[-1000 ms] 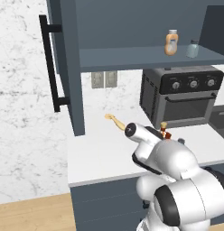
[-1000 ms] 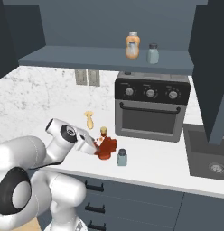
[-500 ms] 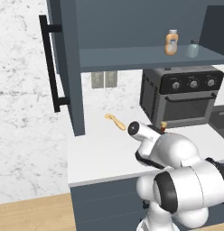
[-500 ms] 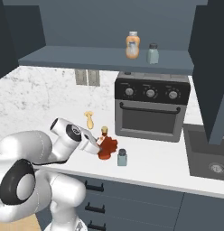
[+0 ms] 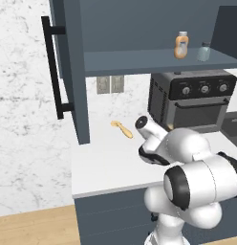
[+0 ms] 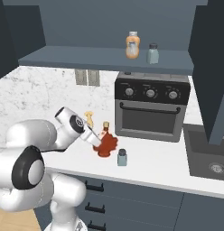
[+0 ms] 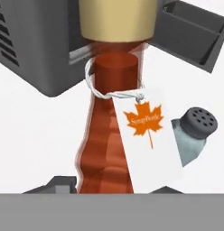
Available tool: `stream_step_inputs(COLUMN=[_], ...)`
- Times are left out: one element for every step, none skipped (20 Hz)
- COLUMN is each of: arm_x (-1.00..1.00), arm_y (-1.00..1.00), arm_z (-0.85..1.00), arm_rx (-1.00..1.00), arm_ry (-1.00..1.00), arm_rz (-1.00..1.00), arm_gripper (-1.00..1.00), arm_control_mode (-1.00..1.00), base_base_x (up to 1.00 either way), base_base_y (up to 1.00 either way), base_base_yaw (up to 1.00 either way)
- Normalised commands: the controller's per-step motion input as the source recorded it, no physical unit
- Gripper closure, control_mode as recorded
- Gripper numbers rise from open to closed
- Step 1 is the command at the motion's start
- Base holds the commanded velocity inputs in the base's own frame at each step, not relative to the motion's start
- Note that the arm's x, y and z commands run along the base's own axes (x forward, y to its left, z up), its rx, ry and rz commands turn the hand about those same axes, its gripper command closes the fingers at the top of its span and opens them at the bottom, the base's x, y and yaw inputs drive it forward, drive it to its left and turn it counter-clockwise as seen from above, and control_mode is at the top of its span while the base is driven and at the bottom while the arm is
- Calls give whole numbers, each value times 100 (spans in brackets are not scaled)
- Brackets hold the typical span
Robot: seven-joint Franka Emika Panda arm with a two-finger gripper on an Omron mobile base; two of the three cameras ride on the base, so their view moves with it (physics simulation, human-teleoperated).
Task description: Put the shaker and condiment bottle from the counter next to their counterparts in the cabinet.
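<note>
Shaker [image 6: 122, 157] just beside condiment bottle [image 6: 105, 140]

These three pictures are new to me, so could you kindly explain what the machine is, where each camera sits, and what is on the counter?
It is a rendered kitchen with a white robot arm on a mobile base. Two pictures come from cameras on the base, behind the arm to its left and right; the third looks along the hand itself.

On the white counter stand a dark red-brown condiment bottle with a tan cap and maple-leaf tag, and beside it a small shaker. A small yellowish item lies further back, and a black toaster oven sits behind.

The hand has reached the bottle; in the hand view the bottle stands close, between the fingers. Whether it is gripped cannot be told.

On the open cabinet's shelf wait an orange bottle and a second shaker.
</note>
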Motion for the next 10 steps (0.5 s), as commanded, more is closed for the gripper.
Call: stream_step_inputs(arm_x=[0, -3, -19, -39, -46, -50, -48, -47, -54, -56], arm_y=[0, 0, 0, 0, -4, -2, 0, -1, -2, -4], arm_z=[57, 67, 70, 74, 76, 77, 76, 76, 74, 74], arm_rx=[26, 31, 32, 36, 39, 39, 37, 38, 37, 37], arm_ry=[24, 21, 19, 17, 14, 13, 14, 15, 13, 13], arm_rz=[0, 0, 0, 0, 0, 0, 0, 0, 0, 0], arm_gripper=[100, 100, 100, 100, 100, 100, 100, 100, 100, 100], arm_control_mode=[-100, -100, -100, -100, -100, -100, -100, -100, -100, -100], base_base_x=[0, 0, 0, 0, 0, 0, 0, 0, 0, 0], base_base_y=[0, 0, 0, 0, 0, 0, 0, 0, 0, 0], base_base_yaw=[0, 0, 0, 0, 0, 0, 0, 0, 0, 0])
